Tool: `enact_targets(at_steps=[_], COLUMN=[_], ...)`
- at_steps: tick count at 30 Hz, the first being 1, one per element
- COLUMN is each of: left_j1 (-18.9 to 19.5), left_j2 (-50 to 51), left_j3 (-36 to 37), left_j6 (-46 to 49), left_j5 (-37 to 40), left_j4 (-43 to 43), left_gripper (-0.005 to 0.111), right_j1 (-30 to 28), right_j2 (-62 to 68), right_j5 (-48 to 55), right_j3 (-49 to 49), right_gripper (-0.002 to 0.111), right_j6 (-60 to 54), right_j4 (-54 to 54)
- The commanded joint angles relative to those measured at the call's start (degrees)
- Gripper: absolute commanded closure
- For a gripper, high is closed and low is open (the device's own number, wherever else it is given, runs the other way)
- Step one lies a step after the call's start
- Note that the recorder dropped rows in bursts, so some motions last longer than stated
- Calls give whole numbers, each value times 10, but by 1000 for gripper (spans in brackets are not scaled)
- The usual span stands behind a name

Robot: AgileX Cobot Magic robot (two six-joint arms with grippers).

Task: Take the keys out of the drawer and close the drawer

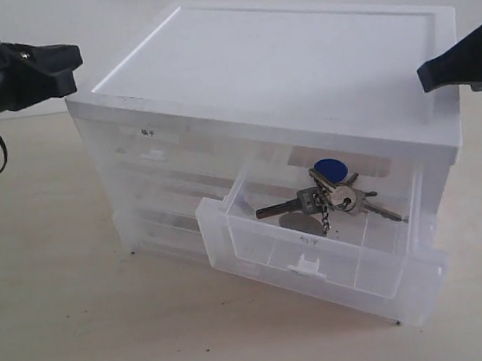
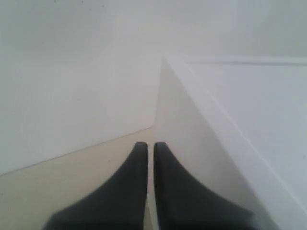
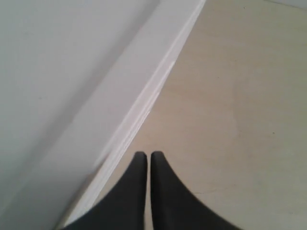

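The drawer is standing pulled out from the front of the cabinet, in its upper row; the keys are lying inside it, blue tag nearest the cabinet. The left gripper is hovering beside the cabinet's left top corner, jaws together, holding nothing; the right gripper is hanging off the cabinet's right top edge, jaws pressed together, likewise empty.

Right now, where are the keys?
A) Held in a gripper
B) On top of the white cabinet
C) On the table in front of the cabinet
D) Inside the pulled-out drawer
D: the keys lie on the floor of the drawer, which stands pulled out from the cabinet.
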Motion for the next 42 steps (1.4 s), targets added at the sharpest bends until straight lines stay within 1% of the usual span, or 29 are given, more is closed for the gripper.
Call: enact_targets(at_steps=[1, 3, 5, 8, 14, 22, 24, 29, 32, 38, 42], left_j1=[-3, -3, -3, -3, -3, -3, -3, -3, -3, -3, -3], left_j2=[20, 22, 22, 22, 22, 22, 22, 11, 0, -20, -38], left_j3=[1, 1, 1, 1, 2, 28, 37, 57, 76, 118, 132], left_j6=[9, 12, 12, -3, -44, -55, -64, -94, -94, -96, -96], left_j5=[-14, -18, -38, -42, 13, 3, 3, 3, 2, -54, -76], left_j4=[-15, -10, 15, 32, 87, 109, 111, 141, 148, 160, 162], left_gripper=[102, 102, 102, 102, 102, 102, 102, 102, 102, 102, 102], right_j1=[-4, -4, -4, -4, -4, -4, -4, -4, -4, -4, -4], right_j2=[4, 6, 13, 29, 55, 67, 77, 117, 134, 136, 145], right_j5=[-16, -23, -25, -39, -58, -116, -120, -126, -125, -148, -156], right_j3=[-4, -4, -4, -5, -26, -34, -39, -67, -90, -105, -105], right_gripper=[108, 108, 108, 108, 108, 108, 108, 108, 108, 108, 108], right_j6=[-40, -51, -61, -86, -88, -93, -110, -215, -229, -229, -236], right_j4=[46, 61, 72, 88, 91, 98, 118, 219, 240, 238, 238])
